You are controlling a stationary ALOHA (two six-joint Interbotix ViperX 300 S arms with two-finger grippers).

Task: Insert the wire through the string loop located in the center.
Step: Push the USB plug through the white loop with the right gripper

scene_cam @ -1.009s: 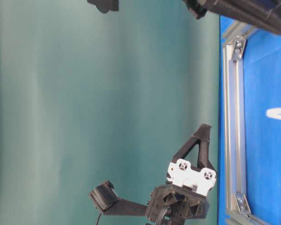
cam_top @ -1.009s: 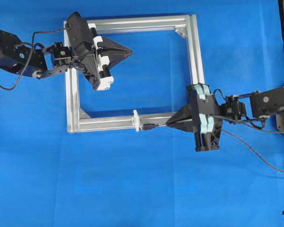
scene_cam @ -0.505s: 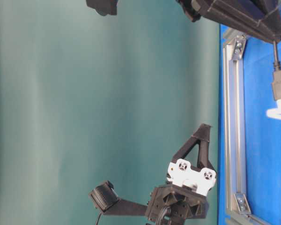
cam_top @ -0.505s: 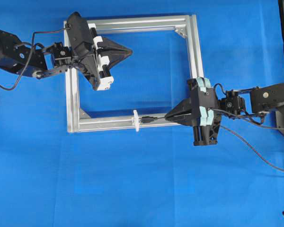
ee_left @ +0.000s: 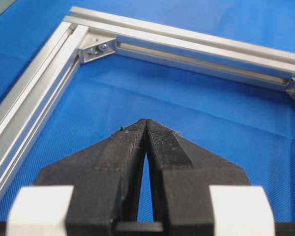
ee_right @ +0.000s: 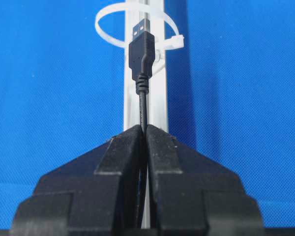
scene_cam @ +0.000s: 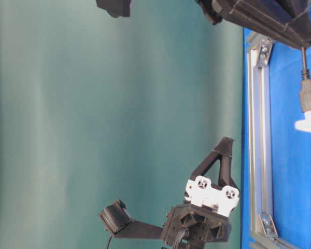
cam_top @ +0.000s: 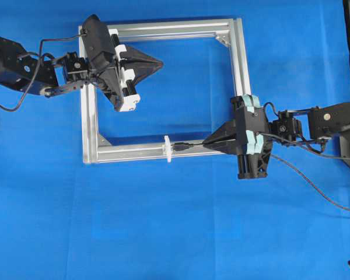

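r gripper point(ee_right: 143, 129) pinching wire point(ee_right: 141, 54) | plug tip at string loop point(ee_right: 137, 27)

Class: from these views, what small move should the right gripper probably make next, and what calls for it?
Probably a short push straight ahead. The right gripper is shut on the thin black wire, whose silvery plug tip sits at the mouth of the small white string loop on the silver aluminium frame, roughly aligned, seemingly not yet through.
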